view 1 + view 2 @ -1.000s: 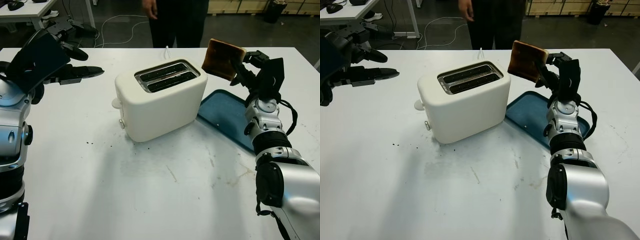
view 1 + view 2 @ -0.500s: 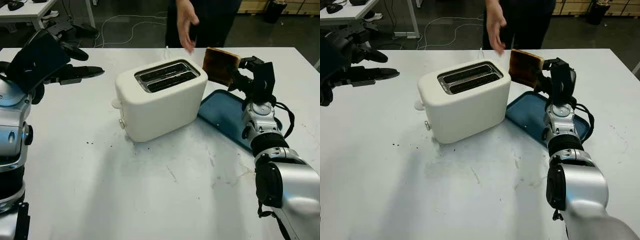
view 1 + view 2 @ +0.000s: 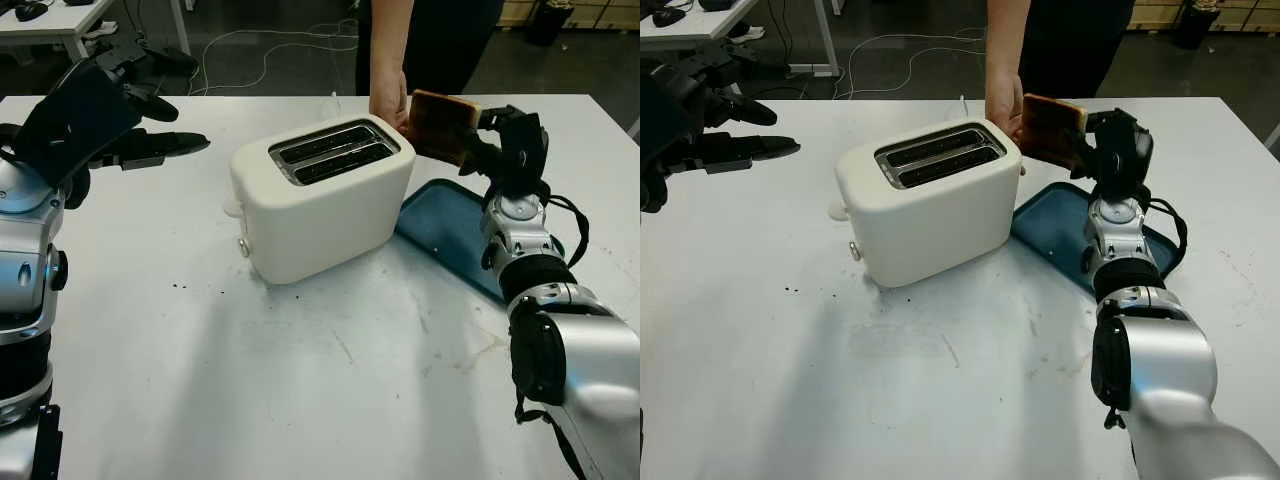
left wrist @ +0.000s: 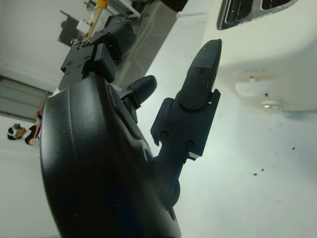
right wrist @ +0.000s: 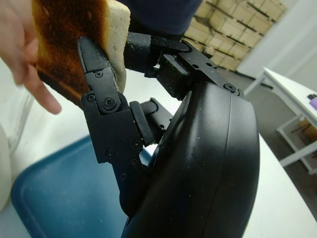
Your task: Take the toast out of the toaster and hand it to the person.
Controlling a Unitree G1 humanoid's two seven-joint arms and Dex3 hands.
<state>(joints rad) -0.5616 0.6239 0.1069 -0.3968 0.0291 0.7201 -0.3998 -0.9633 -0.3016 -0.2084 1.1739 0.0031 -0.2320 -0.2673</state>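
A browned slice of toast (image 3: 437, 126) is held up above the table, to the right of the white toaster (image 3: 320, 197), with my right hand (image 3: 478, 142) shut on its right edge. A person's hand (image 3: 388, 101) touches the toast's far left edge from behind the table. In the right wrist view my black fingers (image 5: 99, 79) pinch the toast (image 5: 74, 39), and the person's fingers (image 5: 22, 54) are at its left edge. Both toaster slots (image 3: 333, 153) look dark and vacant. My left hand (image 3: 105, 115) hangs open above the table's far left.
A blue tray (image 3: 455, 232) lies flat on the white table (image 3: 300, 380) right of the toaster, below my right hand. The person (image 3: 440, 40) stands behind the far table edge. Cables lie on the floor beyond.
The person has stepped closer and reached down; their hand now touches the toast. My right hand has kept the toast raised, turning it a little toward the person. The left hand has not moved.
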